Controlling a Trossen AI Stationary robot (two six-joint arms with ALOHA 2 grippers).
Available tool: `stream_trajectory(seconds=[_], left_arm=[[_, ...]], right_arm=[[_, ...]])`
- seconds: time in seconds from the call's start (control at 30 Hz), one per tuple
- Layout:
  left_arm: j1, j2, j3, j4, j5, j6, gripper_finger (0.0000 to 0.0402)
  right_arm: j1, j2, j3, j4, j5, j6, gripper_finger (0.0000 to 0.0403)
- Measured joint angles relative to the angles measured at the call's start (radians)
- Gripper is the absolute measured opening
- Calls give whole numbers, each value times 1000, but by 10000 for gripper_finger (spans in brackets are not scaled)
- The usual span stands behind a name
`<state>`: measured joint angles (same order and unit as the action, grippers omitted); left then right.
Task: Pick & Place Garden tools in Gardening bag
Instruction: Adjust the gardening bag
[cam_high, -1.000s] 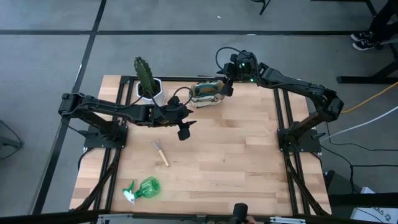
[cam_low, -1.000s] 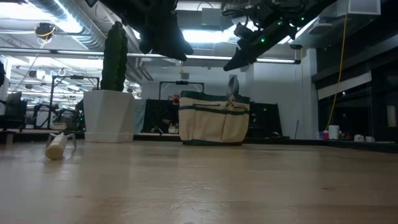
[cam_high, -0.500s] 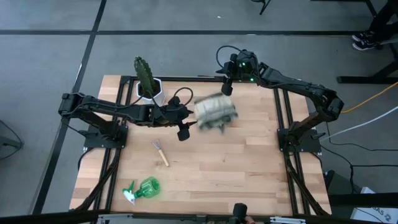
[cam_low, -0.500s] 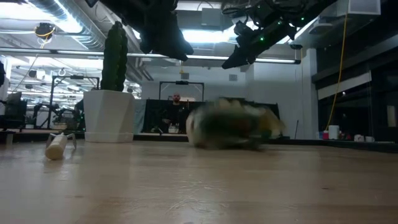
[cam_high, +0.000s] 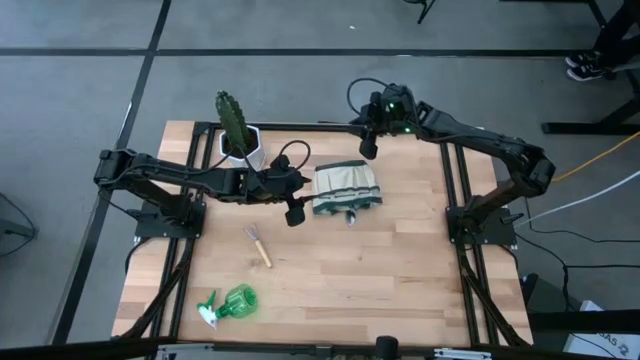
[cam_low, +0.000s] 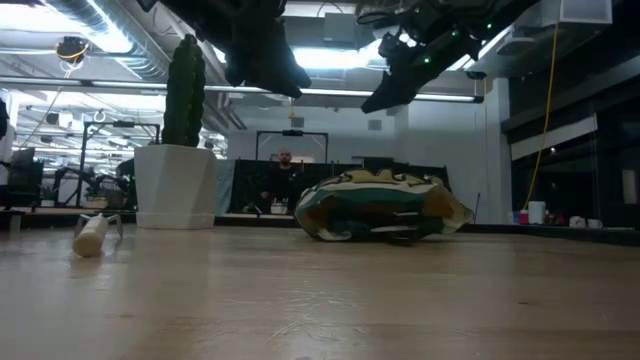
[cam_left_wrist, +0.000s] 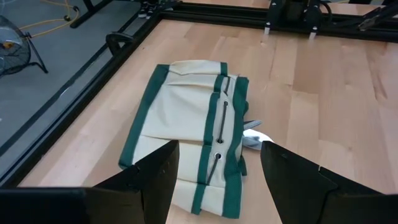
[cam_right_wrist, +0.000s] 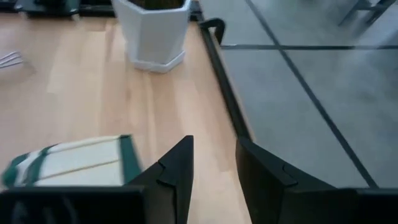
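Note:
The olive-green and cream gardening bag lies tipped on its side at the table's middle far part; it also shows in the low view and the left wrist view. A silver trowel blade pokes out of its mouth. My left gripper hangs open just left of the bag, above the table. My right gripper hangs open above the far edge, behind the bag. The wooden-handled rake and the green spray bottle lie on the table near left. The pruners are hidden.
The cactus in its white hexagonal pot stands at the far left, close behind my left arm. Bare wood lies to the right of and in front of the bag. The black table frame runs along the far edge.
The bag stood upright at the far edge beside my right gripper. It has toppled toward the near edge and now lies on its side, closer to my left gripper. Both grippers have stayed about where they were.

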<state>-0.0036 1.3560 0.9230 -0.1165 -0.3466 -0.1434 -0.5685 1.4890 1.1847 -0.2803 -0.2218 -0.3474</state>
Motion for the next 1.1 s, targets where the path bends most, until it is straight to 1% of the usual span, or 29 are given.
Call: stream_trajectory(seconds=[0.1,0.3,0.37,0.47,0.57,0.7,0.83,0.97,1.1], left_arm=[[-1,0,0,0,0,32,223],[-15,23,0,34,1,112,223],[-21,43,0,41,1,134,223],[-32,82,0,39,1,154,223],[-41,120,0,37,-8,158,223],[-42,165,0,41,-24,168,223],[-43,221,0,40,-78,199,223],[-67,297,0,70,-128,258,223],[-114,371,0,148,-238,342,223]], right_arm=[[16,-31,0,-58,-10,-4,121],[21,-73,-10,-170,-168,10,121],[22,-90,-44,-165,-191,48,121],[33,-123,-101,-149,-190,135,121],[70,-180,-156,-137,-141,197,121],[153,-266,-227,-122,-33,254,121],[238,-346,-300,-89,69,313,121],[313,-403,-374,-42,134,385,121],[377,-428,-440,21,178,440,121]])
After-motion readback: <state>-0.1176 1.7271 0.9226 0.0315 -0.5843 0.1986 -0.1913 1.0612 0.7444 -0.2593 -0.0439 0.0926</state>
